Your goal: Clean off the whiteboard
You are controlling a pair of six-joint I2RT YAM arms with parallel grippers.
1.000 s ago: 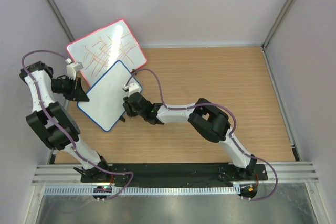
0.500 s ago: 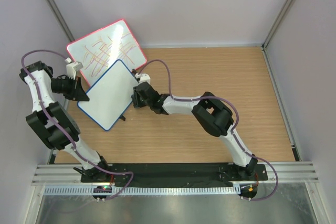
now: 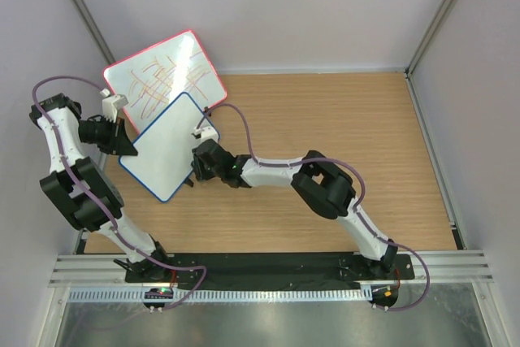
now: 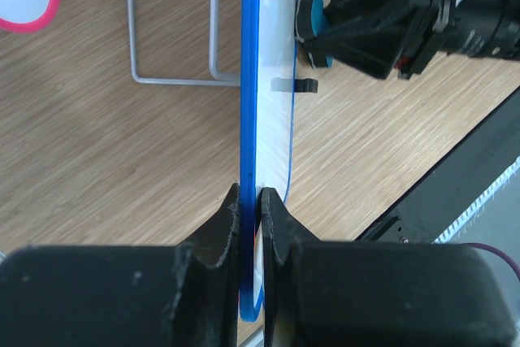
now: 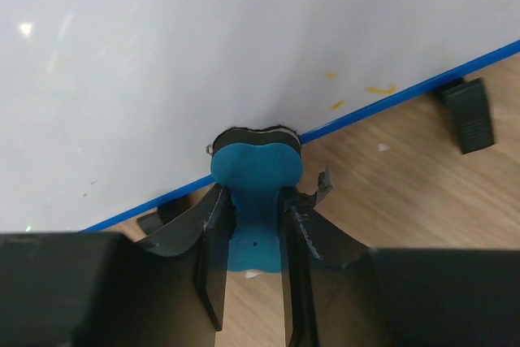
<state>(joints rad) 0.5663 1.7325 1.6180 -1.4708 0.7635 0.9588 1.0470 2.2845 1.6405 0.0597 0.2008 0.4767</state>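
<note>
Right gripper (image 5: 253,205): pinches blue eraser (image 5: 256,164); eraser head against whiteboard (image 5: 162,54) face, near the frame.
Whiteboard (image 3: 166,148): left-centre of top view, stood on edge; a few orange flecks by lower frame.
Left gripper (image 4: 250,197): clamped on whiteboard's left edge.
Red-framed board (image 3: 166,75): behind, upper left, scribbled.

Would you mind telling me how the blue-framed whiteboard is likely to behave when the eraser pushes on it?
The whiteboard is probably stiff: its edge looks straight with the eraser against it. Being thin, it is likely light. Pinched only at one edge by the left gripper, it may twist or slip under a hard push from the right gripper.
</note>
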